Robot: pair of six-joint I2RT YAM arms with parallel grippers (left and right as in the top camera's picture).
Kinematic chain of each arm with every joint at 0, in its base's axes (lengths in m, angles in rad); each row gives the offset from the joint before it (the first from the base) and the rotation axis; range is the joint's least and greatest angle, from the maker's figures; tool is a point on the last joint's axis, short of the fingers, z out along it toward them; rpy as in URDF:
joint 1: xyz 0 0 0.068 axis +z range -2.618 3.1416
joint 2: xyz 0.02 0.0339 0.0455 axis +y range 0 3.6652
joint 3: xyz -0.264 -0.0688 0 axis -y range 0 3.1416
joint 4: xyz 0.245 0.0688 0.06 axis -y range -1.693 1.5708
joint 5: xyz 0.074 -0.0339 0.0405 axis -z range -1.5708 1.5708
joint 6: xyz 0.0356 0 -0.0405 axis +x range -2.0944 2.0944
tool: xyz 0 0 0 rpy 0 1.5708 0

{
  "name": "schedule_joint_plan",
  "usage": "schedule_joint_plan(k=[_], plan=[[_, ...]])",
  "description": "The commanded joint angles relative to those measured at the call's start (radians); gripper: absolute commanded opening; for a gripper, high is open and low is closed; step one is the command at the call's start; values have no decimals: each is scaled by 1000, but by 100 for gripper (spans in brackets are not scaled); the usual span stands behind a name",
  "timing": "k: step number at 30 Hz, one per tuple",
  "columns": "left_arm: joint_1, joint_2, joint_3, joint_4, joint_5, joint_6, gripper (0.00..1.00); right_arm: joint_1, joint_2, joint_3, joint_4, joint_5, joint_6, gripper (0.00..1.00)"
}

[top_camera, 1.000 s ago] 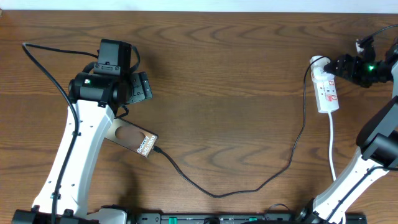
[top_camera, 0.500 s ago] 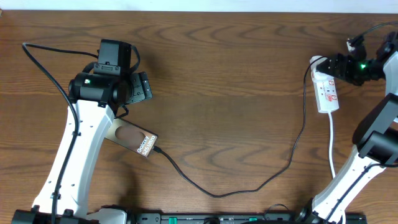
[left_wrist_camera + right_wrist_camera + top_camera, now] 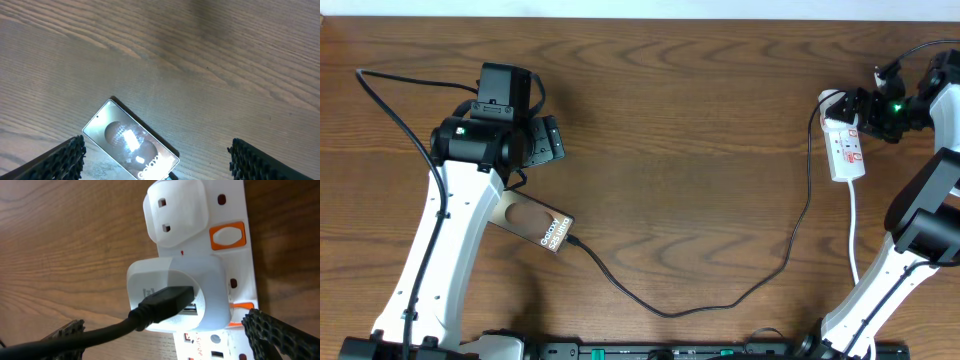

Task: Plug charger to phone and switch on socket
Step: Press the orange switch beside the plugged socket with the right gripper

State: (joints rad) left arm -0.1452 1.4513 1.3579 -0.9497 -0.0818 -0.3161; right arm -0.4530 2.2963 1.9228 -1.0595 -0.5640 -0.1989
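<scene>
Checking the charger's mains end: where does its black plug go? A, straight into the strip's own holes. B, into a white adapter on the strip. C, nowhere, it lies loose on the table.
B: the right wrist view shows the charger entering the white adapter seated on the socket.

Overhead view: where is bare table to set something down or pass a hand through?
Widest bare patch: the table centre, bordered by the left gripper, the socket and the charger cable looping below. Crowded: around the phone under the left arm, and at the socket, where the right gripper hovers.
</scene>
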Motion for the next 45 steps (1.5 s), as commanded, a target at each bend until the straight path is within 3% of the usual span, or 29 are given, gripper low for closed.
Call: schedule_joint_plan(k=[1, 21, 45], plan=[[-2, -1, 20, -3, -16, 8, 90, 13, 18, -9, -7, 1, 19, 99], [-2, -1, 20, -3, -16, 8, 90, 23, 21, -124, 75, -4, 27, 99], [-2, -1, 20, -3, -16, 8, 90, 101, 21, -127, 62, -74, 64, 99]])
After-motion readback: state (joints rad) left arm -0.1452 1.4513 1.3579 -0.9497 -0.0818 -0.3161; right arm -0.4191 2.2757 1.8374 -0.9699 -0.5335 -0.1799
